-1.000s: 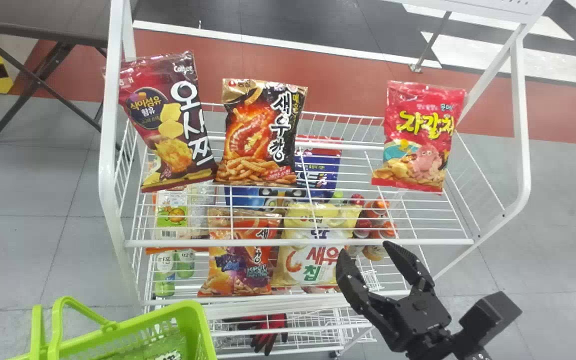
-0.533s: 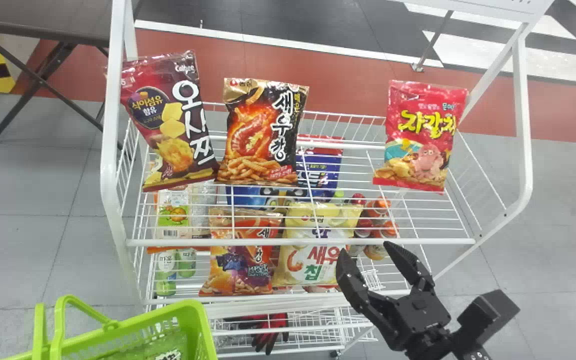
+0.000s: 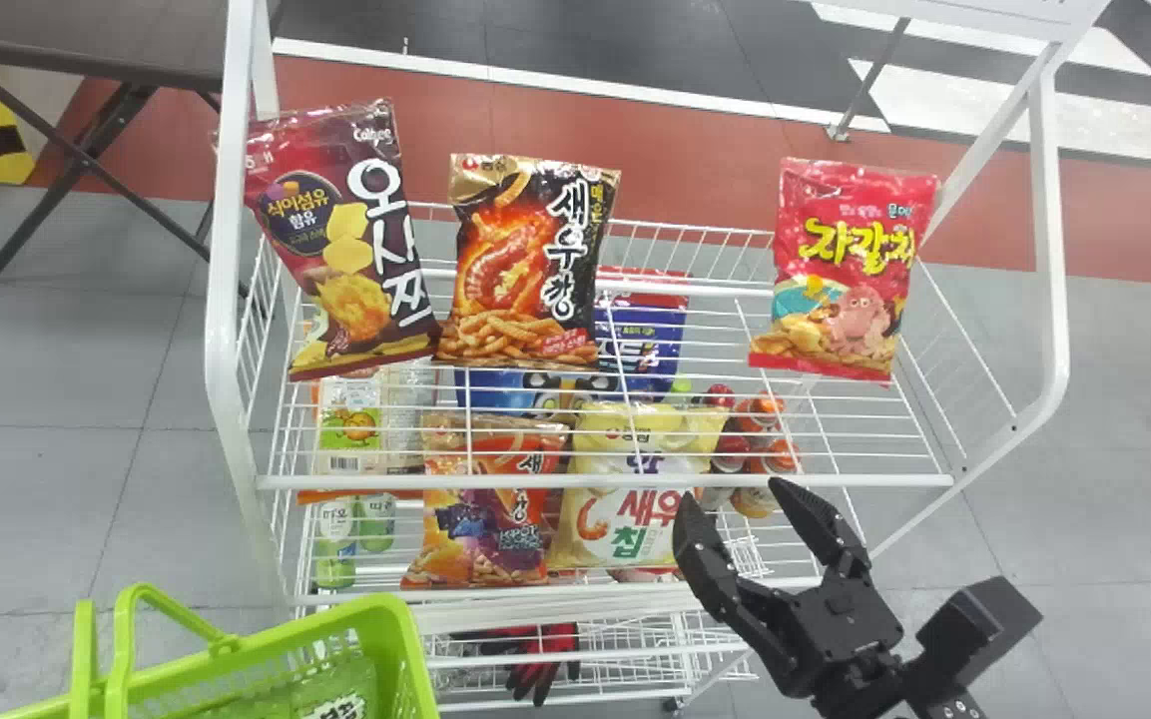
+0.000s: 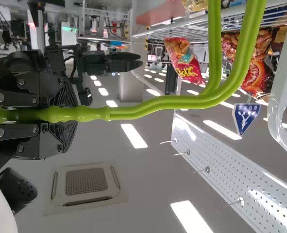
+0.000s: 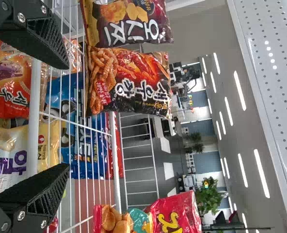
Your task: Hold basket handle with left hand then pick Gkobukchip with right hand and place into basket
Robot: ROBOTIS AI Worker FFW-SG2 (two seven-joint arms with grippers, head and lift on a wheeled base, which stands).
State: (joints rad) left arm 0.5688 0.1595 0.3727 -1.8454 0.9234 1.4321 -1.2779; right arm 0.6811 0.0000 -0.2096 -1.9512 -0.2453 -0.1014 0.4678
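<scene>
Shelf rack (image 3: 605,482), head view: shifted slightly right and up in the view since the earlier frame; the basket (image 3: 410,649) has shifted the same way; the right end effector (image 3: 735,491) is almost where it was.
Green bag (image 3: 340,684), head view: inside the basket, at the near edge; partly cut off and behind mesh, so it is probably the Gkobukchip rather than certainly so.
Other bags, head view: the maroon bag (image 3: 340,240) and black-and-orange bag (image 3: 525,260) lie side by side on the top shelf; the red bag (image 3: 847,270) lies well apart from them; orange bag (image 3: 485,509) on a lower level.
Basket handle (image 3: 123,649), left wrist view: its bars run between the fingers of the left end effector (image 4: 60,115), which is clamped on them; the holding half of the task is done.
Right end effector, right wrist view: fingers wide apart, nothing gripped, before the rack.
Progress, judged from all this: pick and placing look finished; what remains is likely just keeping the basket steady; a loosened left grip could let it tip.
</scene>
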